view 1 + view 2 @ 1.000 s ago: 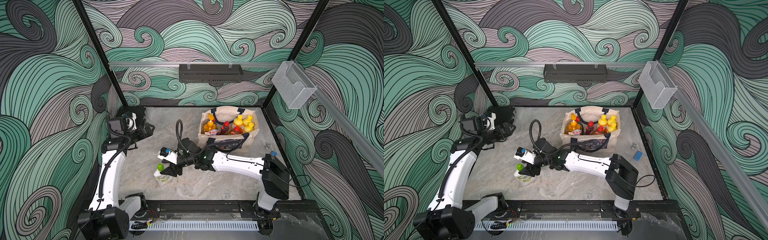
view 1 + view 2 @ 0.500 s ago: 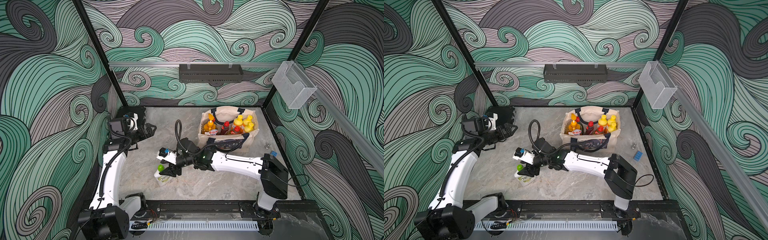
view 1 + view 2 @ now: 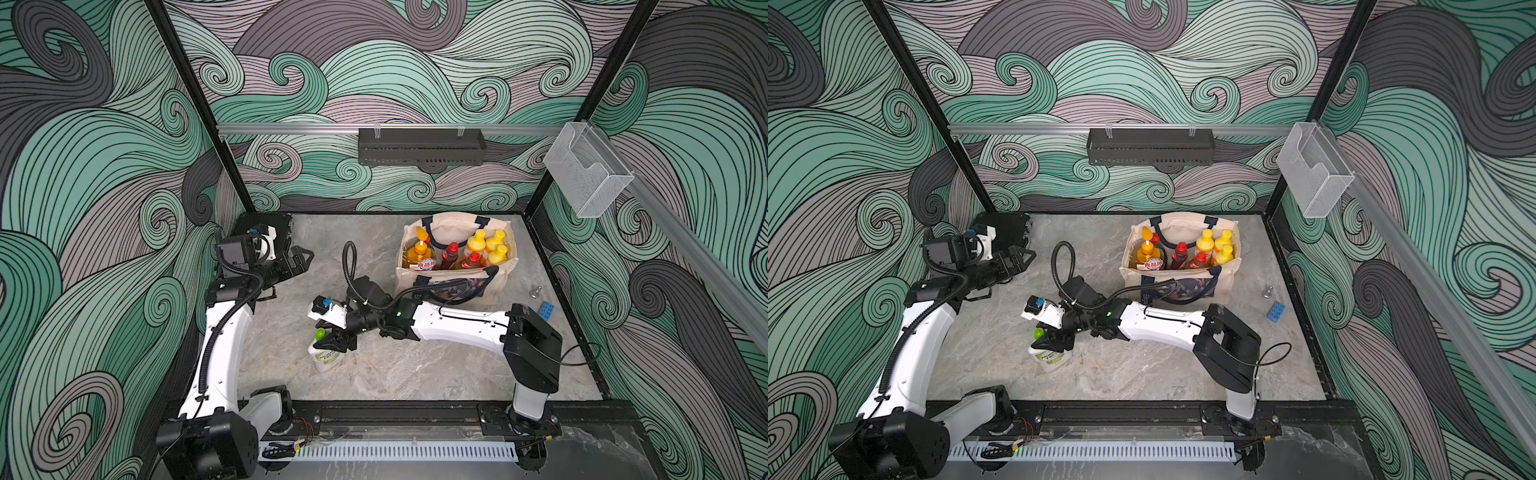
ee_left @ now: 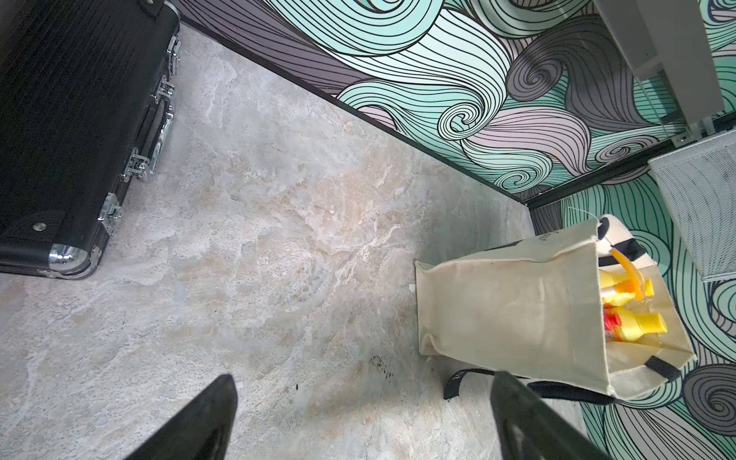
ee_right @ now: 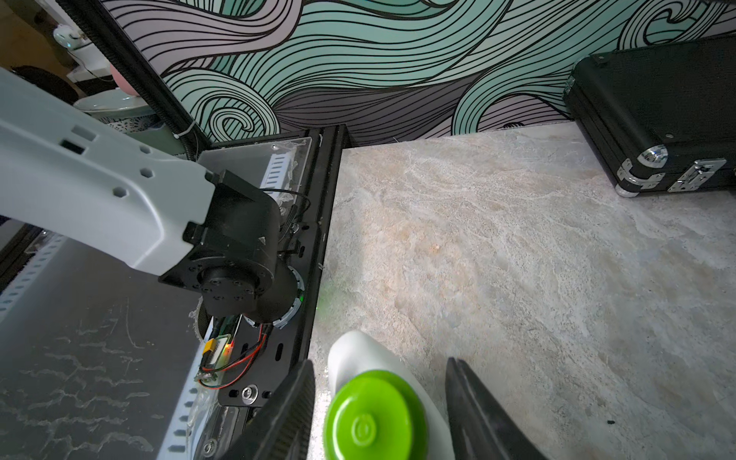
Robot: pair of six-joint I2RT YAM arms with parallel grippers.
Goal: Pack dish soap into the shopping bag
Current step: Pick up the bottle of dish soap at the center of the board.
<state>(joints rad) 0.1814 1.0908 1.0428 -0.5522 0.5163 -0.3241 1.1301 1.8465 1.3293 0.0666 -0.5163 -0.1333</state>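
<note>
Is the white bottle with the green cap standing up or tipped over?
Standing up: the white bottle rests on its base on the table, with its green cap on top.

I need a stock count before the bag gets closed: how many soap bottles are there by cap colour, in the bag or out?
Yellow caps: 3, in the bag
Red caps: 3, in the bag
Orange pump: 1, in the bag
Green cap: 1, on the table
Total: 8
</note>
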